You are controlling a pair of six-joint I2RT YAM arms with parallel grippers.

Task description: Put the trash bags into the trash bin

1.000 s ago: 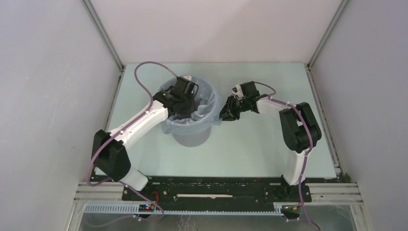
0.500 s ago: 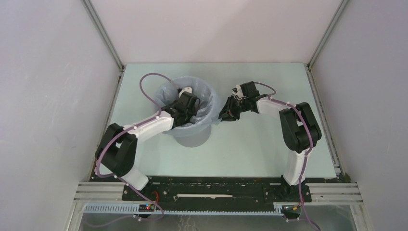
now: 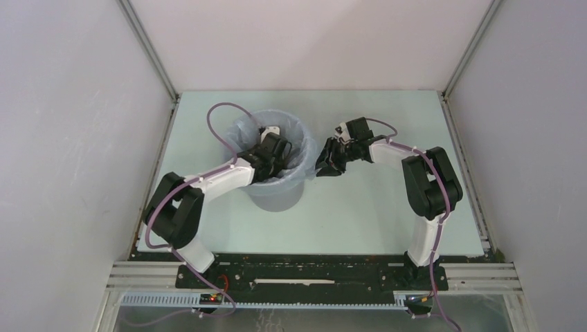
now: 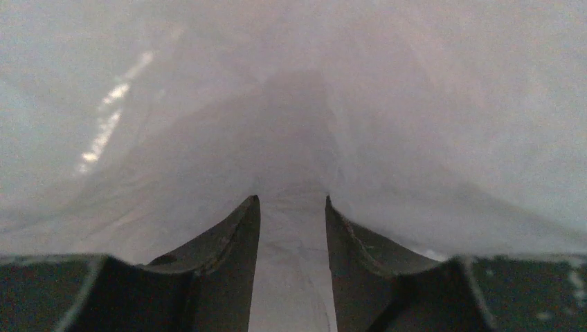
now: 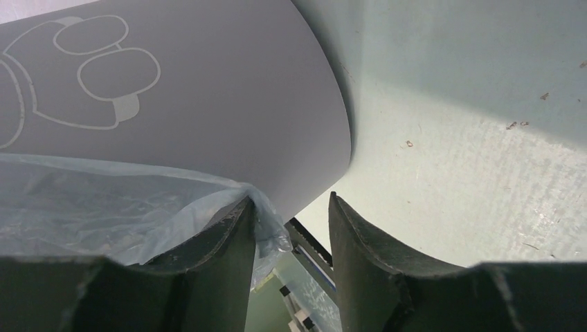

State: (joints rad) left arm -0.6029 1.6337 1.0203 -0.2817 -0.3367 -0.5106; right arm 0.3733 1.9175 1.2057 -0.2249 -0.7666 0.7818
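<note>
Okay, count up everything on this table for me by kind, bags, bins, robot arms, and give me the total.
Trash bag, pale blue: 1
Trash bin, grey: 1
Robot arms, the left arm and the right arm: 2
Total: 4

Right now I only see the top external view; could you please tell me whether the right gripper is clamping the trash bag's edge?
Observer: No. On the right wrist view the jaws of the right gripper stand apart; the hem of the trash bag merely drapes over one finger.
Operator: Thank you. And the left gripper inside the trash bin?
Observer: Its wrist view shows its jaws parted too, with only bag film ahead of them.
</note>
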